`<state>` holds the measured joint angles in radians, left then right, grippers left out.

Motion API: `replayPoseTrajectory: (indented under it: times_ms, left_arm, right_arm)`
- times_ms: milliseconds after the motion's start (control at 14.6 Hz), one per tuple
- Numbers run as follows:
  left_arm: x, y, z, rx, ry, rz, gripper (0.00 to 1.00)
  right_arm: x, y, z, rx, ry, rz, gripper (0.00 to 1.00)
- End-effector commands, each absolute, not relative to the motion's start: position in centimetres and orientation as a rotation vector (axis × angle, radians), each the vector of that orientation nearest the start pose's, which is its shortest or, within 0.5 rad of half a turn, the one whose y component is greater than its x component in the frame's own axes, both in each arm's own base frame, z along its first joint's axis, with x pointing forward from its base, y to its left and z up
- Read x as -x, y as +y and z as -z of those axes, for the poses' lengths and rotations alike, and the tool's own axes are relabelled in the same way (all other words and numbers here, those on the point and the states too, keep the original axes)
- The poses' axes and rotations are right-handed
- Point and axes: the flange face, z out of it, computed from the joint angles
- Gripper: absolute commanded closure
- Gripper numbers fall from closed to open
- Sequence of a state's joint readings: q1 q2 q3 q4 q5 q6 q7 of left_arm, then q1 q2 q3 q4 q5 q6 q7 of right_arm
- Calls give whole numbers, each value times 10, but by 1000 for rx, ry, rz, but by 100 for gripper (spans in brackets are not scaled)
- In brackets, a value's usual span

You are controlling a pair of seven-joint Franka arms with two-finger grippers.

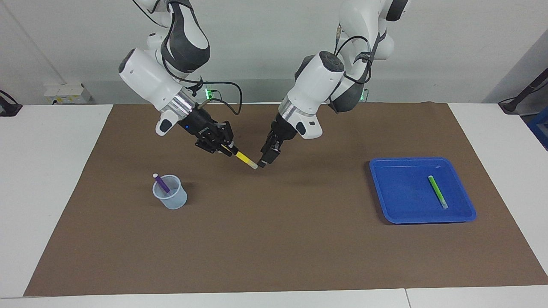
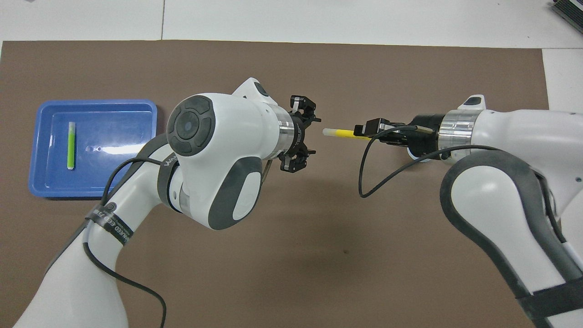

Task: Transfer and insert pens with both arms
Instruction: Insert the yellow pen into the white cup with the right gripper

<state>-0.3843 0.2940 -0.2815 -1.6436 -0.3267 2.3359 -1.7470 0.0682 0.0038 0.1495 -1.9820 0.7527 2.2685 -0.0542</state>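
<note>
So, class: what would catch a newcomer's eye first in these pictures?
Mid-table, the right gripper holds a yellow pen out in the air, its tip at the open left gripper. A purple pen stands in a cup toward the right arm's end; a green pen lies in a blue tray toward the left arm's.

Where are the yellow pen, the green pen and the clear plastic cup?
Yellow pen (image 1: 245,158): facing view, mid-barrel.
Green pen (image 1: 437,191): facing view, mid-barrel, in blue tray.
Clear plastic cup (image 1: 173,201): facing view, front wall.
</note>
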Motion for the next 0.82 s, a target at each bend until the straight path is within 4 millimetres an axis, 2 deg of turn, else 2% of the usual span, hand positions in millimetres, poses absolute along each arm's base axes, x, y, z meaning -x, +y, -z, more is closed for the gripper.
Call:
replayPoseTrajectory:
  times_ms: [0,137,343,480,754]
  left_arm:
    - [-551,-375,-505,2835,-2192,-353,31]
    - [-563,-353,-502,2782,-2219,-351,31]
    - [-580,-318,-502,2777,-2211,-320,31]
    - [-588,-298,-504,2826,-2125,-249,31]
    - [-601,-240,-501,2900,-1899,-234,31]
  right_arm:
    - [-577,113,-512,2592,67,271,100]
    - [-583,90,-512,2741,-23,246,100]
    - [-583,69,-509,2937,-152,240,100]
    - [-583,52,-504,3036,-232,229,100]
    - [-589,4,-481,3127,-288,175,100]
